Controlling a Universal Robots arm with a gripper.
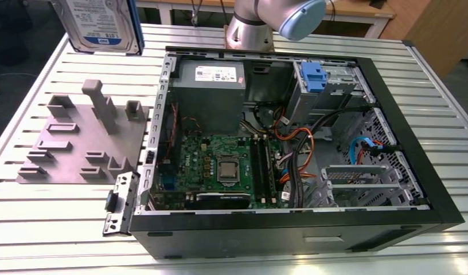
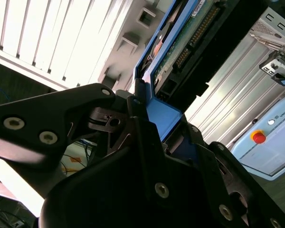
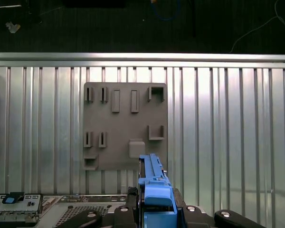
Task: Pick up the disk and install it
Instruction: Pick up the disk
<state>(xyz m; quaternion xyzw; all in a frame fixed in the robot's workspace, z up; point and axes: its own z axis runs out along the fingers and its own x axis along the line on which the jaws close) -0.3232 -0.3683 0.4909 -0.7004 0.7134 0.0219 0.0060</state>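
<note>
The disk (image 1: 100, 23), silver-grey with a white and blue label and a blue carrier frame, hangs in the air at the exterior view's upper left, above the slatted table and beside the open computer case (image 1: 295, 226). Both wrist views show my gripper (image 2: 154, 116) shut on the blue frame at one end of the disk (image 2: 173, 52). In the first wrist view the held disk (image 3: 151, 183) stands edge-on between the black fingers of the gripper (image 3: 154, 209), over the grey fixture plate (image 3: 123, 123).
The grey fixture plate (image 1: 66, 143) with upright pegs lies on the table at the exterior view's left of the case. Inside the case are a grey power supply box (image 1: 211, 94), a motherboard (image 1: 222, 169), cables and a blue bracket (image 1: 314, 77) in the drive bay. The arm's base (image 1: 253, 26) stands behind the case.
</note>
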